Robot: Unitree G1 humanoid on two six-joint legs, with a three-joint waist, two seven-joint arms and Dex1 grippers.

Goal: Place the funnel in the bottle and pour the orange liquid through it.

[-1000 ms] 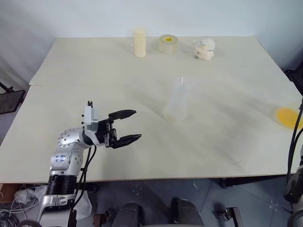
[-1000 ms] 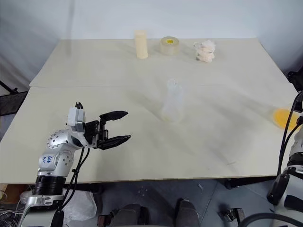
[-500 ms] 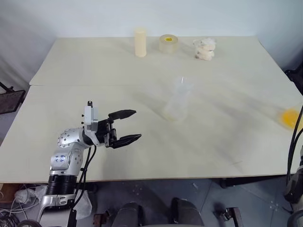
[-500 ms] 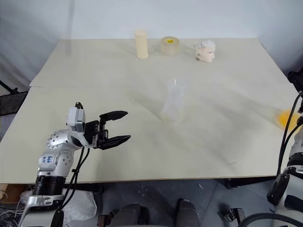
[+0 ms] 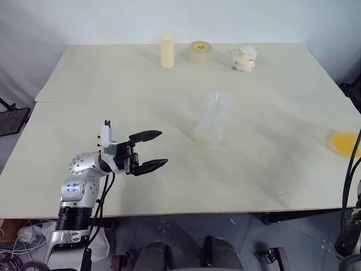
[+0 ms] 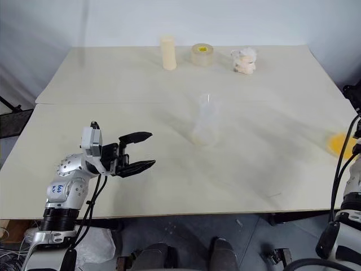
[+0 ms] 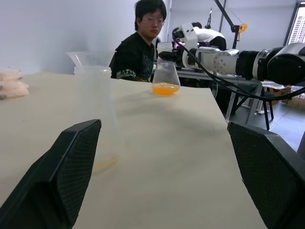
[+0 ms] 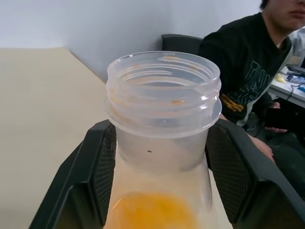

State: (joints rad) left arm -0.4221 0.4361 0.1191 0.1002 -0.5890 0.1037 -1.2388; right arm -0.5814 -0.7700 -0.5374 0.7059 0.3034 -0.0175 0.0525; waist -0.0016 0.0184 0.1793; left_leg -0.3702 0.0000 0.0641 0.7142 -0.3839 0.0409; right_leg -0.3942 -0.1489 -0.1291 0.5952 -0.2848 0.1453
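The left arm, silver-jointed with black cabling, rises from the near left edge and bends so its wrist points toward the robot's right. The left gripper (image 5: 151,150) hovers with its two black fingers (image 7: 57,186) spread wide apart, nothing between them. The right arm reaches in at the far right; the right gripper (image 8: 159,167) has its black fingers (image 8: 97,176) pressed against both sides of the neck of a translucent plastic flask holding orange liquid (image 8: 152,212).
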